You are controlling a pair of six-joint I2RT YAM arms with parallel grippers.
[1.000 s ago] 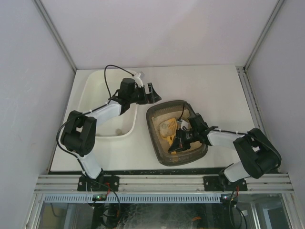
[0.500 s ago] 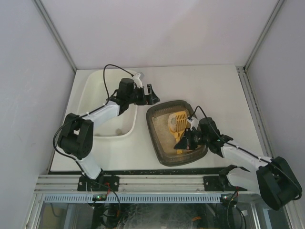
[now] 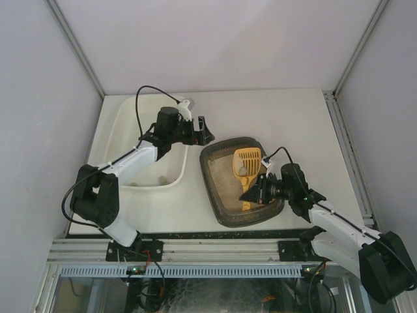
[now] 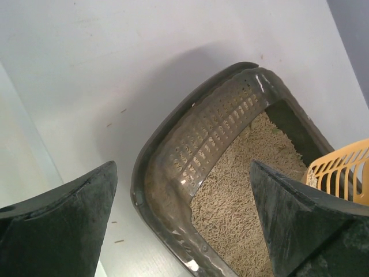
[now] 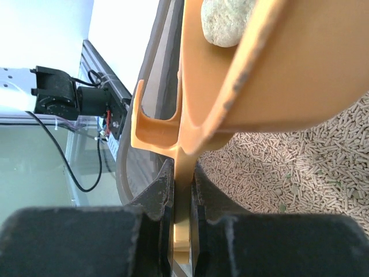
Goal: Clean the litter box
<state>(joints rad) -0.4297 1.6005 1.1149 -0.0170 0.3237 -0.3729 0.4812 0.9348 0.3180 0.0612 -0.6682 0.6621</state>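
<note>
Right jaws are pinched shut on the thin handle of the yellow scoop point(image 3: 246, 163). The scoop is up over the litter box point(image 3: 206, 171), with one grey-green lump point(image 5: 226, 20) sitting in it. Left jaws are wide open and hold nothing — they hang just past the far left corner of the litter box, between it and the big white tub point(image 3: 116, 134). The litter box sits in the middle of the bench point(image 3: 287, 117), just to the right of the tub, with sandy pellets inside.

I think the job now is to carry the lump away, most likely to the tub. To do it well, the scoop should stay flat so the lump does not roll off. It should also go high enough to clear the dark wall of the box. A slow, smooth move is best, since the thin handle could twist in the grip.

The left arm point(image 3: 133, 156) lies over the tub's right side, right in the way — it may need to shift first. A black cable point(image 3: 136, 111) loops above the tub too.
</note>
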